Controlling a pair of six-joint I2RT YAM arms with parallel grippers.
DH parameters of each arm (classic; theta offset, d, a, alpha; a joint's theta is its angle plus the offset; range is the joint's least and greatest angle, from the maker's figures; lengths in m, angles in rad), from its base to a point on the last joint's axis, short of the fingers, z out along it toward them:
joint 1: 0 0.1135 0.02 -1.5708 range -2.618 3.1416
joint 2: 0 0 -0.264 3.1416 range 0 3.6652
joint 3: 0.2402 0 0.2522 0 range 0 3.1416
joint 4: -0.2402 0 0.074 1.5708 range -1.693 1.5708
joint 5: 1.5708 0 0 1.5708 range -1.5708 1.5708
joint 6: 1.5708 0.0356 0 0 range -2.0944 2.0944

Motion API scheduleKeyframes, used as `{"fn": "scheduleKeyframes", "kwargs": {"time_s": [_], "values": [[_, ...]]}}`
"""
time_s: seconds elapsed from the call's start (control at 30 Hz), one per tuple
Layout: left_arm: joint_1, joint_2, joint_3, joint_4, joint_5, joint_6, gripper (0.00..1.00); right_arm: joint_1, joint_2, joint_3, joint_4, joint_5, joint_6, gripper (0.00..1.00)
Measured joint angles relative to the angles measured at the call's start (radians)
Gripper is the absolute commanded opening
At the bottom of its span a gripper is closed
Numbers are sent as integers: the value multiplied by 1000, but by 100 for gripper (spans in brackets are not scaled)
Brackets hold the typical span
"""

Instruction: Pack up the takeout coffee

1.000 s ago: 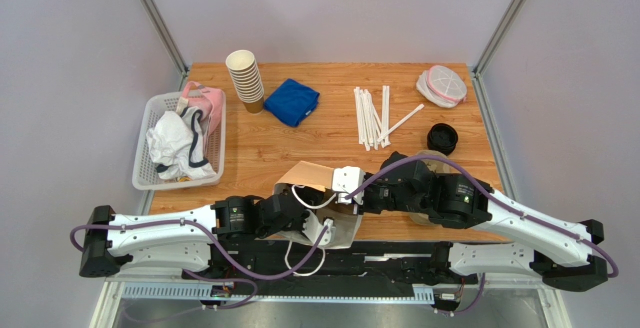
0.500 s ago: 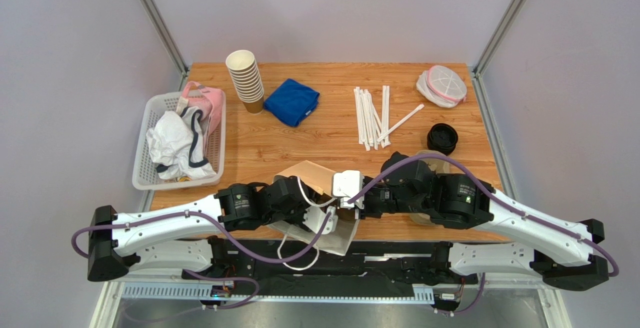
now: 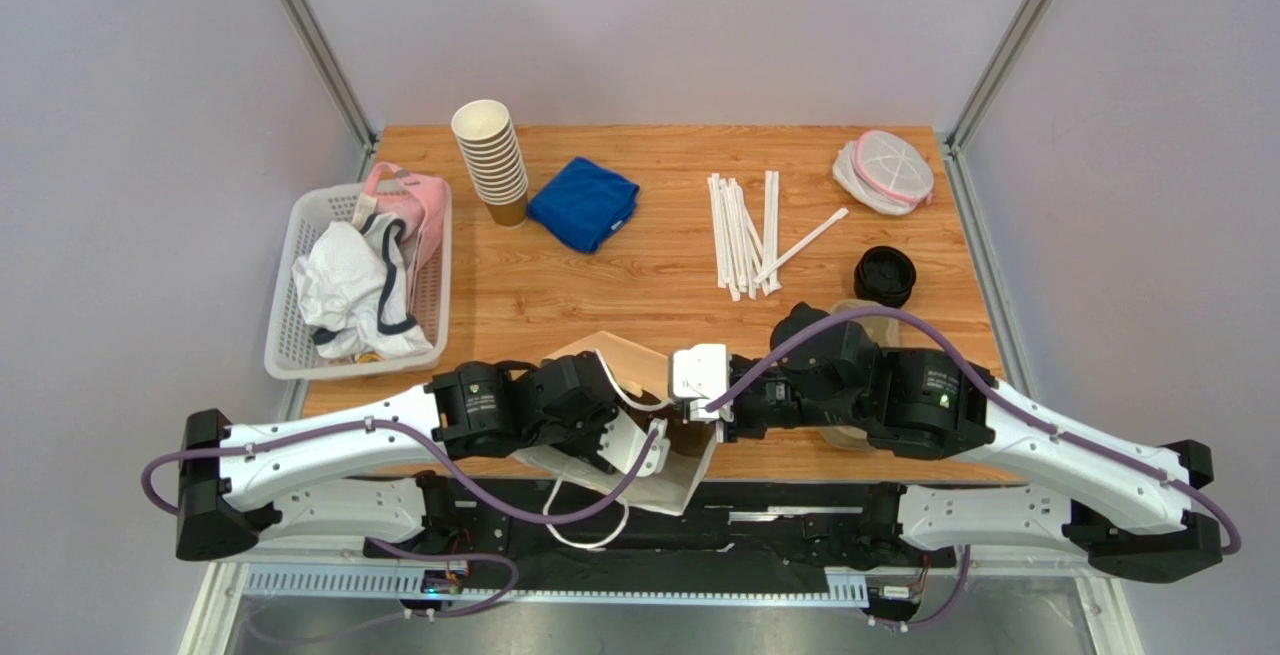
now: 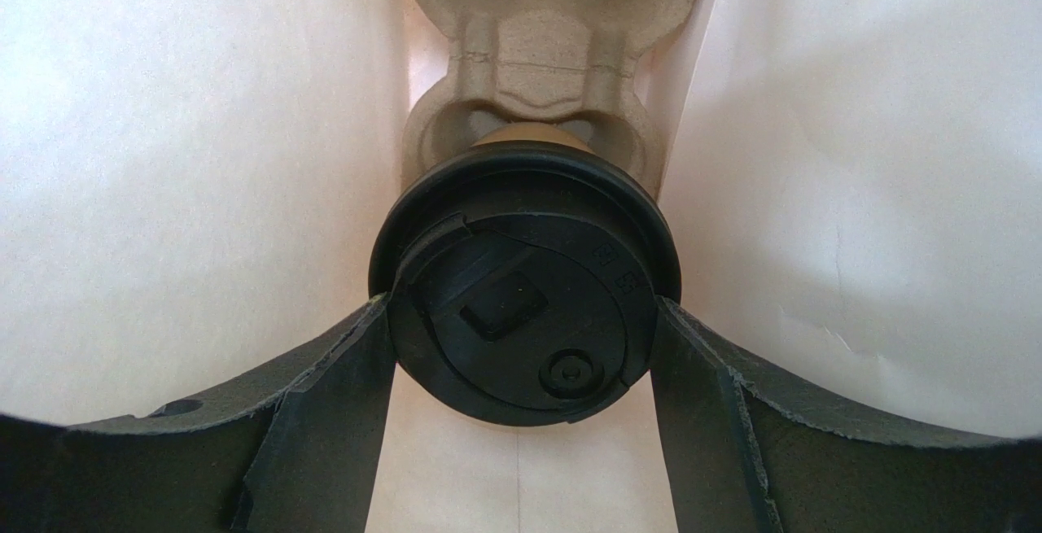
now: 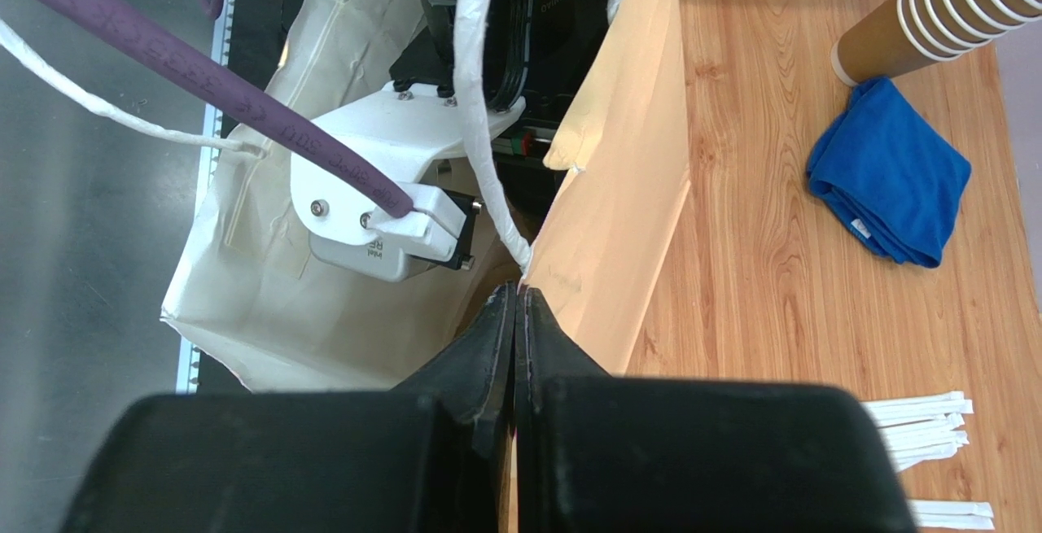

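Left jaws: inside the bag [image 3: 658, 484], spread wide around the coffee [image 4: 526, 301]. One finger [image 4: 324, 429] sits on each side of the black lid, and both tips touch its rim. I'm holding it by the lid.

Coffee location: in the bag, between my left fingers, with the lid top facing the left wrist cam. Only a sliver of the brown cup body shows past the lid. It points into the near pocket of the carrier [image 4: 550, 20], which lies deeper in the bag. Can't tell whether the cup is seated in that pocket.

Right jaws: pressed together, pinching the bag's rim at the mouth. A white cord handle hangs just beside the pinch.

Bag position: at the near edge of the worktop [image 3: 661, 295], between my two arms, tilted, with the near side of its mouth sticking out past the edge. From the top cam the coffee is hidden by my left wrist and the bag.

Rest of the worktop, all well apart from the bag:
- cup stack [image 3: 492, 160] at far left
- blue cloth [image 3: 585, 202] just beside the stack
- straws [image 3: 744, 232] at far centre
- loose lid [image 3: 885, 276] to the right
- basket [image 3: 283, 328] with cloths on the left edge
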Motion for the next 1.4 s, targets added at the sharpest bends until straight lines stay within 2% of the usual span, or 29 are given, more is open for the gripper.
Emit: {"fn": "scheduleKeyframes", "kwargs": {"time_s": [0.2,0.43,0.7,0.87,1.13,1.27,1.4], "values": [[-4,9,-31,16,-3,-26,19,0,19,0,2,-26,-11,0],[-10,71,-1,23,-8,-42,19,-18,21,0,-21,-83,-39,0],[-4,130,26,16,21,-63,18,-256,29,21,-66,-344,-75,0],[16,166,45,24,47,-64,18,-340,53,29,-96,-470,-102,0],[92,253,113,-1,135,-39,16,-402,99,56,-128,-517,-158,21],[133,301,156,-23,182,-29,16,-453,142,103,-135,-516,-174,43],[180,345,196,-38,229,-27,16,-520,205,160,-157,-530,-175,48]]}}
